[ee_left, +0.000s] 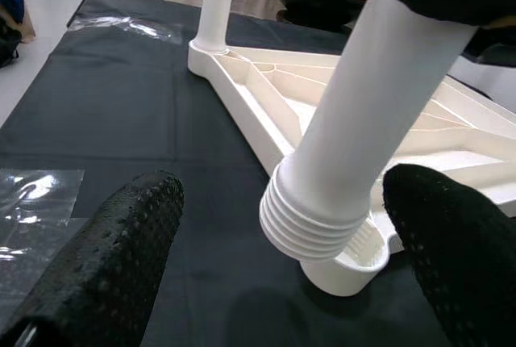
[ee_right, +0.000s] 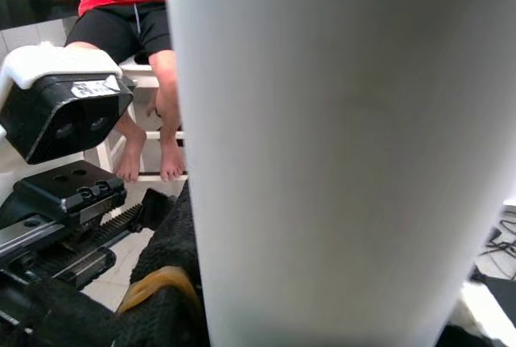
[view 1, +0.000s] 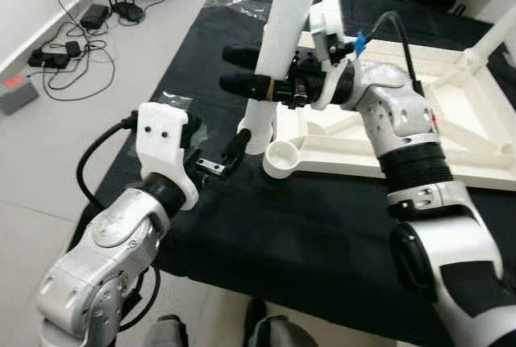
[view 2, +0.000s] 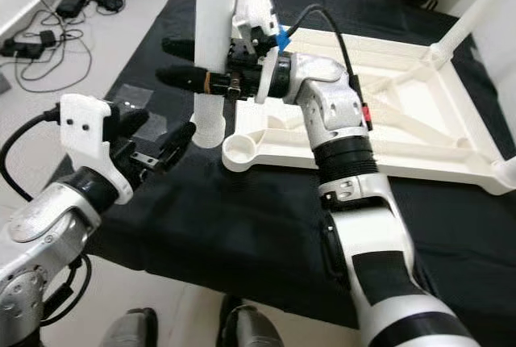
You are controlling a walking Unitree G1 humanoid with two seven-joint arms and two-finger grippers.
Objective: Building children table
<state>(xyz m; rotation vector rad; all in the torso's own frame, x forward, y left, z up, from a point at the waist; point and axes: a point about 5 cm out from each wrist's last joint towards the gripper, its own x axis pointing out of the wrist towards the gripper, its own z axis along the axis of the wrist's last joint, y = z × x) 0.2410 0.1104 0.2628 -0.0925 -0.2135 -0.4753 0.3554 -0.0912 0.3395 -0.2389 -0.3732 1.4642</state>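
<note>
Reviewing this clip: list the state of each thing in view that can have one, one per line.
Table leg: upright, threaded end just above the corner socket, not yet seated.
Corner socket: empty.
Tabletop: upside down on the black cloth, far legs already fitted.
Right pincer: shut on the table leg.
Left pincer: open, fingertips short of the leg's threaded end.

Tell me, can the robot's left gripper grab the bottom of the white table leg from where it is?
No, it must move closer first. The left gripper is open, its fingertips short of the table leg near its threaded end, with nothing between. The right gripper holds the leg higher up.
</note>
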